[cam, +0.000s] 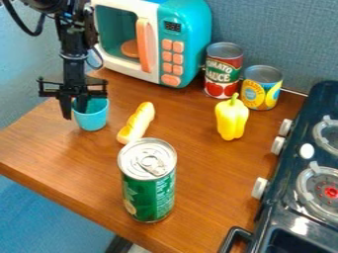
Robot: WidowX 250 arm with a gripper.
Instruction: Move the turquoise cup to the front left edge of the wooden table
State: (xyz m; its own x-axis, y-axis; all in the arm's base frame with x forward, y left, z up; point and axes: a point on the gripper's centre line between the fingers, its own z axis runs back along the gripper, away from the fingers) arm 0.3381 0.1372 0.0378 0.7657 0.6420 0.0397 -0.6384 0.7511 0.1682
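Hanging down in the upper L of the view, the black end effector (74, 111) is right at the blue cup (93, 118), its lower end overlapping the L part of the cup's rim. Can't tell if it's clenched on the cup or released. Cup is upright or nearly so, mouth up, near the L edge of the wood surface (198, 163); can't tell if its base touches the surface.

Just R of the cup = yellow toy bread w/ pale stripes (137, 122), lying at a slant. Nearer the cam, a tall green can (149, 190) stands upright, silver lid & pull tab up top, close to the bread's lower end.

Toy microwave (188, 44) is at the back: white front, teal body, orange handle & btns, a round orange item (130, 49) behind the door opening. To its R, a red/green tomato can (223, 71) stands beside a shorter yellow can (261, 89). Yellow toy pepper (232, 120), green stem up, is in front of those two. Dark toy stove (290, 185) w/ pale knobs & 2 visible burners runs along the R side.
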